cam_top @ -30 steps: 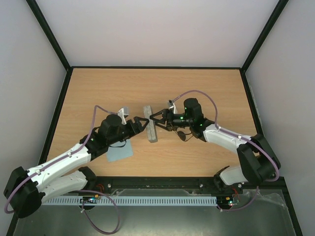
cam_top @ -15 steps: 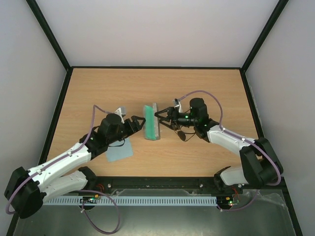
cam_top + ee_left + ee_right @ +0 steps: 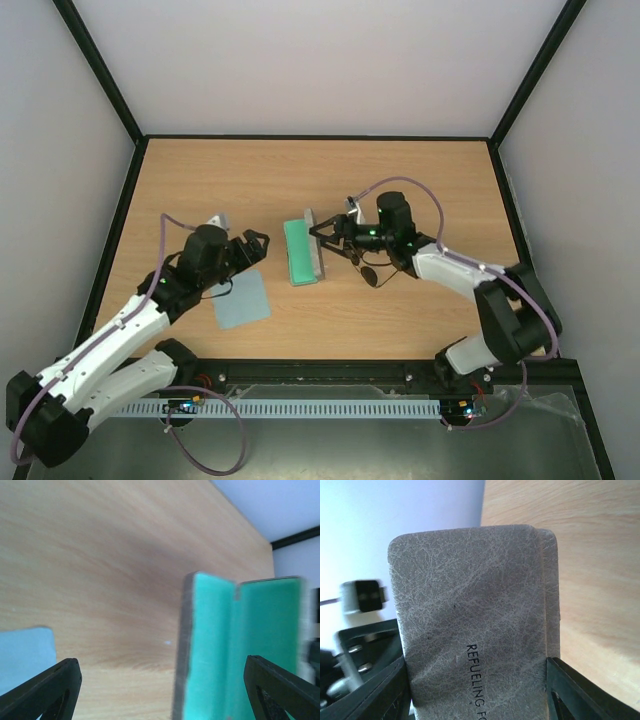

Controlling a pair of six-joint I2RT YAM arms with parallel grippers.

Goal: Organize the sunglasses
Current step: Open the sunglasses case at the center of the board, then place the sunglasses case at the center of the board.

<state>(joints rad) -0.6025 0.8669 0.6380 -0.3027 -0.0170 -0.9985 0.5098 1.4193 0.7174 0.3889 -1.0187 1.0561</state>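
**Table** (image 3: 420,170): wooden. Everything lies in its middle band, within reach of both my arms.

**Case** (image 3: 297,252): open, base flat on the wood, green lining up. The grey lid stands up on the side facing my right arm. Judged reason: it must gape to take the glasses, and the lid may drop shut if unsupported.

**Cloth** (image 3: 241,298): light blue square, lying flat. It sits left of the case and apart from it, nearer my base than the left pincer, so it is clear of any path into the case.

**Right pincer** (image 3: 323,243): spread wide at the lid's outer face. In the wrist view the grey back of the lid fills the gap between my fingers (image 3: 370,695). I cannot tell whether they press it or merely flank it. My guess at the purpose is propping the lid.

**Left pincer** (image 3: 254,245): spread wide and holding nothing. It is near the case's open side but apart from it, and its camera looks into the lining.

**Sunglasses** (image 3: 371,273): on the table right of the case, tucked beside my right forearm and not in the case. One round lens and a thin temple arm show; the rest is hidden. Loading is not yet done.
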